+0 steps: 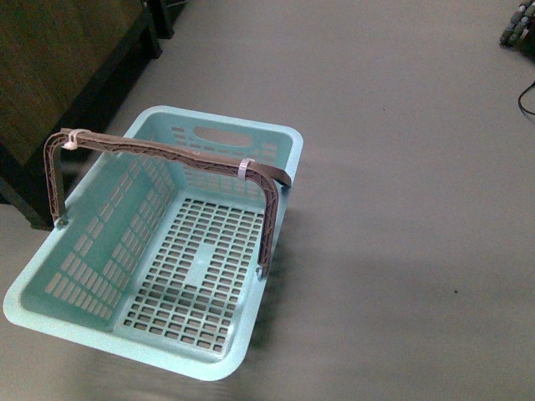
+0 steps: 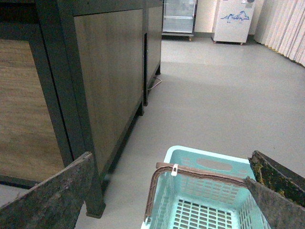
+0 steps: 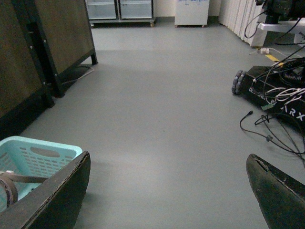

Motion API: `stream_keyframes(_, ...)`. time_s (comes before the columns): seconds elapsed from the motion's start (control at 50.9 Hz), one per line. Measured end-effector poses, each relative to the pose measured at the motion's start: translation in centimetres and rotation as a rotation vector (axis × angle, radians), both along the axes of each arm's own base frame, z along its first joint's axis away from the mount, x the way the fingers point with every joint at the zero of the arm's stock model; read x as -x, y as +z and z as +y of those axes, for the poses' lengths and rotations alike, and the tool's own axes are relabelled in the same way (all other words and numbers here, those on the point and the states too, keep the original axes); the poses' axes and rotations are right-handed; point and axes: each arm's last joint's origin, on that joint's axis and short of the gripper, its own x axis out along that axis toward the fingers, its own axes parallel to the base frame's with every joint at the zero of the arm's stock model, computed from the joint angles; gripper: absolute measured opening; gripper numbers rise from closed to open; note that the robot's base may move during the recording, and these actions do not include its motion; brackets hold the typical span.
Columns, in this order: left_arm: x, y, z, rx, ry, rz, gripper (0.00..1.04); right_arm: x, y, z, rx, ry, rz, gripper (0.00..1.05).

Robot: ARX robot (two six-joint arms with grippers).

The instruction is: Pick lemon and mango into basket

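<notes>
The light blue basket [image 1: 100, 288] stands on the grey floor in the front view, with nothing inside it and its brown handle [image 1: 167, 154] raised. The left wrist view looks forward across the room, with the basket [image 2: 205, 160] low in the picture; my left gripper [image 2: 167, 200] is open short of it, dark fingers [image 2: 52, 195] spread wide. My right gripper [image 3: 167, 191] is open above bare floor, with the basket [image 3: 38, 152] off to one side. The lemon and the mango are out of view. Neither arm shows in the front view.
A dark wooden cabinet [image 1: 58, 75] on black legs stands left of the basket. Another robot base with loose black cables [image 3: 276, 95] lies on the floor to the right. Glass-door fridges [image 3: 119, 9] and a white unit [image 2: 231, 21] line the far wall.
</notes>
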Motion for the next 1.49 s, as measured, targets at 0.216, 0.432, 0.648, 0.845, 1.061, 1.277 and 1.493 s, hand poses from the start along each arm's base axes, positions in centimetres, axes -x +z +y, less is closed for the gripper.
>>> stream_keyframes(0.216, 0.0, 0.0, 0.0, 0.000, 0.000, 0.000, 0.98, 0.0, 0.0, 0.0, 0.000, 0.000, 0.000, 0.96)
stream_keyframes(0.432, 0.0, 0.0, 0.0, 0.000, 0.000, 0.000, 0.98, 0.0, 0.0, 0.0, 0.000, 0.000, 0.000, 0.96)
stream_keyframes(0.648, -0.7, 0.0, -0.4, 0.351, -0.201, 0.541, 0.98, 0.0, 0.0, 0.0, 0.000, 0.003, 0.000, 0.96)
stream_keyframes(0.845, -6.6, 0.7, -1.4, 0.716, -0.123, 0.580, 0.98, 0.0, 0.0, 0.0, 0.000, 0.003, 0.000, 0.96)
stream_keyframes(1.061, -15.9, -4.1, -6.0, 1.024, 0.039, 0.663, 0.98, 0.0, 0.0, 0.0, 0.000, 0.003, 0.000, 0.96)
stream_keyframes(1.277, -21.6, -8.0, -10.6, 1.085, 0.141, 0.729, 0.98, 0.0, 0.0, 0.0, 0.000, 0.003, 0.000, 0.96)
stream_keyframes(1.493, -25.5, -10.3, -13.2, 1.130, 0.176, 0.720, 0.98, 0.0, 0.0, 0.0, 0.000, 0.003, 0.000, 0.96)
